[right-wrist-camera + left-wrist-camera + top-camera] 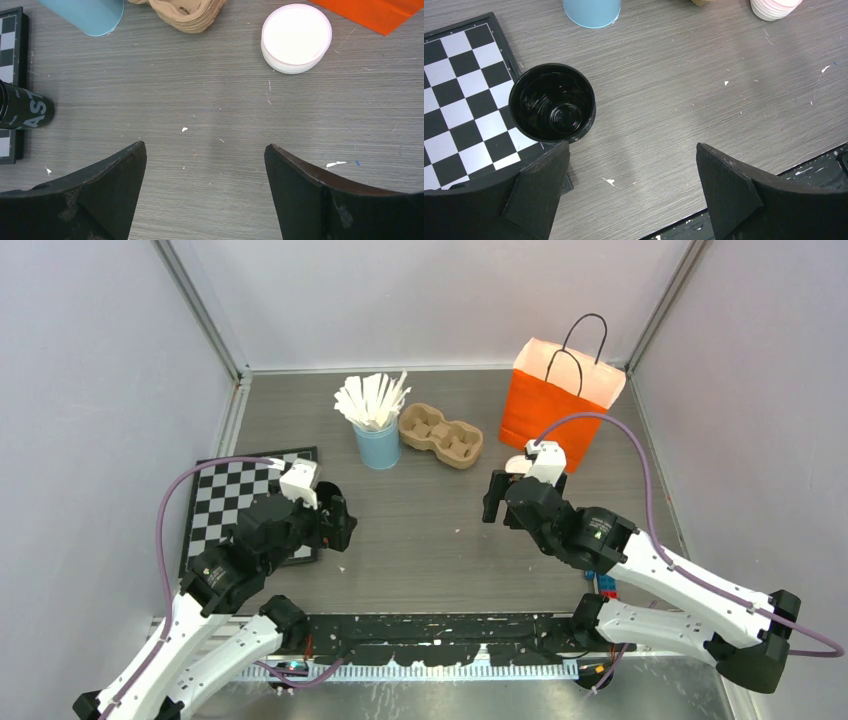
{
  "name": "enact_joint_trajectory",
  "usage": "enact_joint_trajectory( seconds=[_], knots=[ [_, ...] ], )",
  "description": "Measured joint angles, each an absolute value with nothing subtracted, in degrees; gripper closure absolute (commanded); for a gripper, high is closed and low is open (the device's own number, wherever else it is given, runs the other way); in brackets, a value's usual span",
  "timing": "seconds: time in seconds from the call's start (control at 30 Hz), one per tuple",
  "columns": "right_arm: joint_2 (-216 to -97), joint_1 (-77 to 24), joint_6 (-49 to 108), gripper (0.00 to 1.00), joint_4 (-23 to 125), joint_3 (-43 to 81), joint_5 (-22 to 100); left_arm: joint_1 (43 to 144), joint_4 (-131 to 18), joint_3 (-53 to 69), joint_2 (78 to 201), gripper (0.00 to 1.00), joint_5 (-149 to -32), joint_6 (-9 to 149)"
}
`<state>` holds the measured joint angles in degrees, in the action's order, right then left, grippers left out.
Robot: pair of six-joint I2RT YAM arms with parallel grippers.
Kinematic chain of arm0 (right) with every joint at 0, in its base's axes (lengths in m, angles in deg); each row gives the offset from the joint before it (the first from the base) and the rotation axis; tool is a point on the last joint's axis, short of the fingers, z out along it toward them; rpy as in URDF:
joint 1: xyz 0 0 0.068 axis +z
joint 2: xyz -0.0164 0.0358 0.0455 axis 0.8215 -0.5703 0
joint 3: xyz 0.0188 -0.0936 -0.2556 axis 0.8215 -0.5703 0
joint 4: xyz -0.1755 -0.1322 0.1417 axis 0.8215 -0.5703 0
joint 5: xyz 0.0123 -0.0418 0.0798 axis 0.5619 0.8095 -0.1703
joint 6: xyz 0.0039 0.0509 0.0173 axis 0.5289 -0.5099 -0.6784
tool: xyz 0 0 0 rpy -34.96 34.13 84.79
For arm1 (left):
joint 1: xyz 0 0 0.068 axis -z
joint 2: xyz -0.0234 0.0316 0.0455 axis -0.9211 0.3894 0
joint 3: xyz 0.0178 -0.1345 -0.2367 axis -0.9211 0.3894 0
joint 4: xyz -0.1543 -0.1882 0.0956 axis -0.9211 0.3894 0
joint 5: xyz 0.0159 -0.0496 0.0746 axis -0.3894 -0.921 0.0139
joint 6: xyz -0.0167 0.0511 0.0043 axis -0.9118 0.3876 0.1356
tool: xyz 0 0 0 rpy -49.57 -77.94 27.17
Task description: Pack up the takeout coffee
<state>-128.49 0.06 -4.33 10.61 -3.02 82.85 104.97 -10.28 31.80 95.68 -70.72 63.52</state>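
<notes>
- Takeout coffee cup (552,102) stands upright with its open mouth up, at the checkerboard's (454,100) edge, left of the left wrist view.
- It is black and shiny inside.
- White lids (296,37) sit stacked on the desk (210,90).
- Left end effector (631,147) and right end effector (204,147) gape wide, holding nothing.

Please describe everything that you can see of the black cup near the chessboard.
The black cup is small, dark and paper-like, with pale letters on its side. It stands upright with no lid, and its glossy inside looks empty. It sits at the right edge of the chessboard, seemingly partly on the frame. The open left gripper hovers close by, not gripping it.
</notes>
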Motion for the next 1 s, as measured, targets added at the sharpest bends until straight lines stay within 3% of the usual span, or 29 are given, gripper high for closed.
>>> enact_joint_trajectory(
  seconds=[0.4,0.57,0.67,1.0],
  knots=[
    [-127.94,0.06,-4.33,0.09,11.14,-4.55,81.67,104.97,-10.19,31.80,96.84,0.00,-68.54,63.43],
    [-126.30,0.06,-3.84,0.11,11.84,-5.47,80.23,104.99,-8.14,31.40,99.79,0.02,-60.45,58.88],
    [-124.05,0.06,-2.56,0.11,13.41,-6.52,78.52,104.99,-5.17,29.74,102.39,0.22,-54.09,55.10],
    [-118.20,0.06,2.91,0.12,16.23,-9.69,74.79,97.80,-1.76,23.19,112.62,0.53,-47.95,47.08]
  ],
)
